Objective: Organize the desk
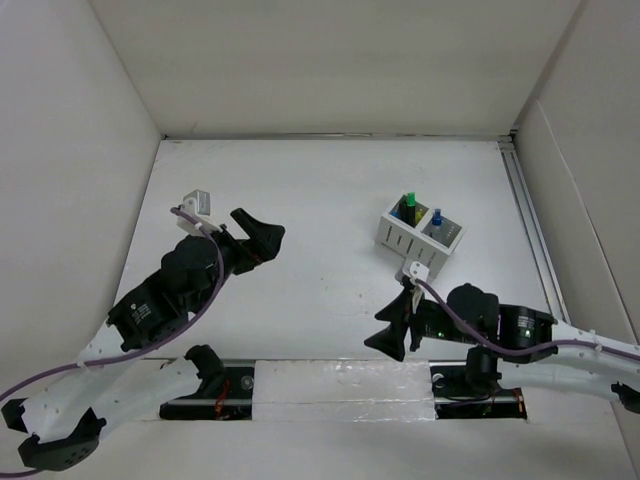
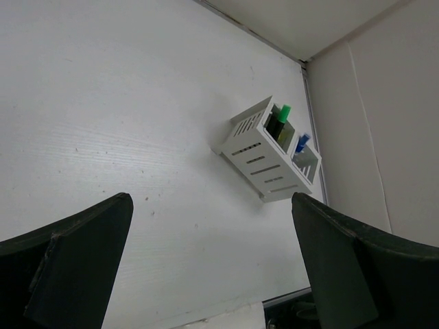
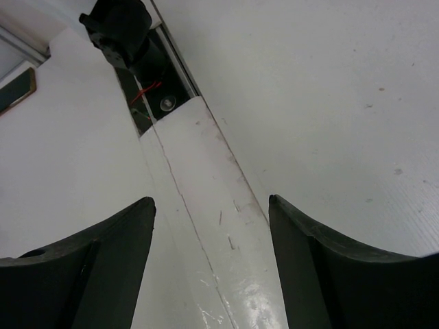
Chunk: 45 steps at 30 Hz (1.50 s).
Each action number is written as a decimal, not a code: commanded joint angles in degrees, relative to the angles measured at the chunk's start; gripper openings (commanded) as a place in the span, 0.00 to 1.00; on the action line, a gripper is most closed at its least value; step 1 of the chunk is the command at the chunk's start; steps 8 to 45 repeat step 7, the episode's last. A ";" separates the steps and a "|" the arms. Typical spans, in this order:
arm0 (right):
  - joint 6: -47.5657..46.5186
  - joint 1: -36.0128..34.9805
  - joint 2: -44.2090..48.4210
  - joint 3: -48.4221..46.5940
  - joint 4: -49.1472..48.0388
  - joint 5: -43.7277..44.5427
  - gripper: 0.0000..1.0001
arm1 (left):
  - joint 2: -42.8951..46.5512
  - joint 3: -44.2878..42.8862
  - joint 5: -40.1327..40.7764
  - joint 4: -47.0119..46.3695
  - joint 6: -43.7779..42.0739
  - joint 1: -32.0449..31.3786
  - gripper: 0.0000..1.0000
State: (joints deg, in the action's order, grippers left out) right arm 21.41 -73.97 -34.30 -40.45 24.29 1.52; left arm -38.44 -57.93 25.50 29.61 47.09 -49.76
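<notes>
Taken from the overhead view, with 12 o'clock at the far wall, the white surface (image 1: 320, 190) is seen to fill the enclosure. A small slatted holder (image 1: 418, 232) stands on it toward 2 o'clock. A green marker (image 1: 408, 205) and a blue pen (image 1: 437, 217) are stowed upright in adjoining compartments. No loose item can be made out elsewhere, so the tidying is judged to be at or near its end.

The left end effector (image 1: 262, 240) is held wide and empty toward 9 o'clock, well apart from the holder. The right end effector (image 1: 392, 320) is likewise spread wide with nothing between its fingers. It is angled down over the taped strip (image 1: 340, 380) at 6 o'clock, near the holder's 6 o'clock side.

A retreat to rest is judged to be the step in hand. It would be done best with the right wrist lifted first and then drawn toward 5 o'clock, so that the holder is not nudged.

Open room is found across the middle and toward 11 o'clock. Less room is offered at 3 o'clock, where a metal rail (image 1: 530, 220) runs along the edge, and the wall panels (image 1: 60, 180) close in the 9, 12 and 3 o'clock sides.
</notes>
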 commanded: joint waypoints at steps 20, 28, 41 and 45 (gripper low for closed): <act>-0.49 -0.29 -0.85 -0.51 0.58 1.73 0.73 | -1.20 -4.91 0.43 -2.18 -0.15 0.19 0.99; -0.49 -0.29 -0.85 -0.51 0.58 1.73 0.73 | -1.20 -4.91 0.43 -2.18 -0.15 0.19 0.99; -0.49 -0.29 -0.85 -0.51 0.58 1.73 0.73 | -1.20 -4.91 0.43 -2.18 -0.15 0.19 0.99; -0.49 -0.29 -0.85 -0.51 0.58 1.73 0.73 | -1.20 -4.91 0.43 -2.18 -0.15 0.19 0.99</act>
